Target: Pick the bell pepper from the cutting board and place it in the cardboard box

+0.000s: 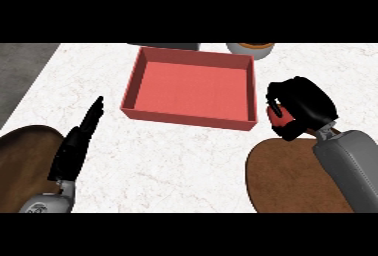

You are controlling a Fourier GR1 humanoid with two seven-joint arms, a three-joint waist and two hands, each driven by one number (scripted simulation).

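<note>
Curling round the red bell pepper [279, 119], the right hand [303, 106] hangs beside the red open-topped cardboard box [190, 84], ready to cross over; the left hand [77, 142] rests flat with straight fingers.

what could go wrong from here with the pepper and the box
The right hand, curled round the red bell pepper, is outside the red box's right wall; releasing now would likely land it on the counter. Moving across low might knock that wall. The hand hides most of the pepper, so its seating is unclear.

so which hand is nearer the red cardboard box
Right. The right hand, curled round the red bell pepper, is beside the red cardboard box's right wall; the open left hand lies farther left.
</note>
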